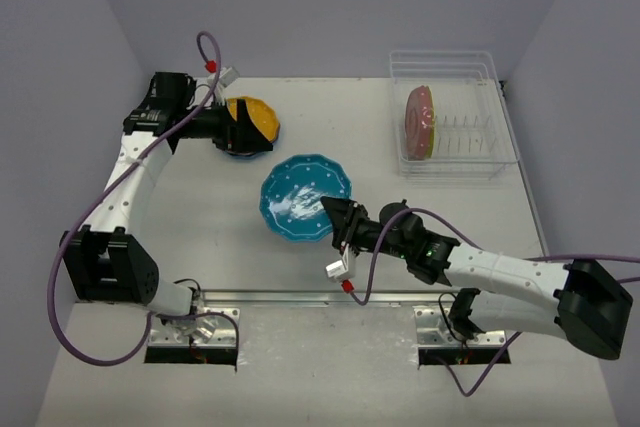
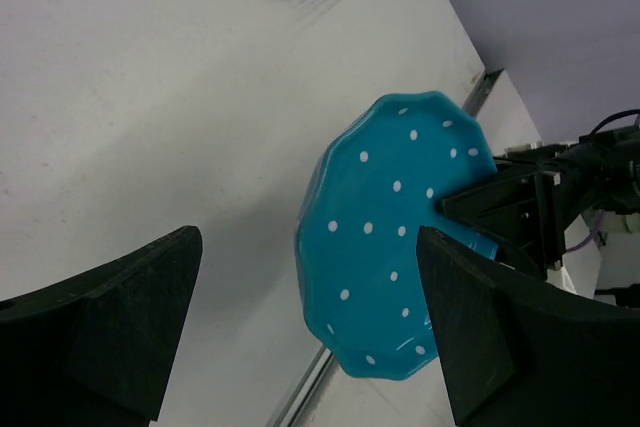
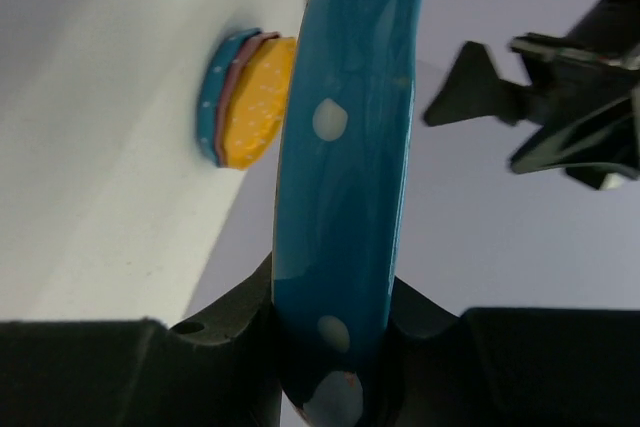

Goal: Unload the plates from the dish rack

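My right gripper [image 1: 338,222] is shut on the near rim of a blue dotted plate [image 1: 305,197] and holds it tilted above mid-table. The right wrist view shows the plate edge-on [image 3: 345,147] between the jaws [image 3: 335,347]. My left gripper [image 1: 240,127] is open and empty, by a stack of plates topped by an orange-yellow one [image 1: 258,117] at the back left. The left wrist view looks between its fingers [image 2: 308,277] at the blue plate [image 2: 390,237]. The clear dish rack [image 1: 470,67] at the back right holds a pink plate [image 1: 418,112] and a yellow-green one [image 1: 431,137] upright.
The stack shows in the right wrist view [image 3: 245,97] as blue, pink and orange-yellow layers. A metal rail [image 1: 300,297] runs along the near table edge. Purple cables hang from both arms. Grey walls stand at the back and sides.
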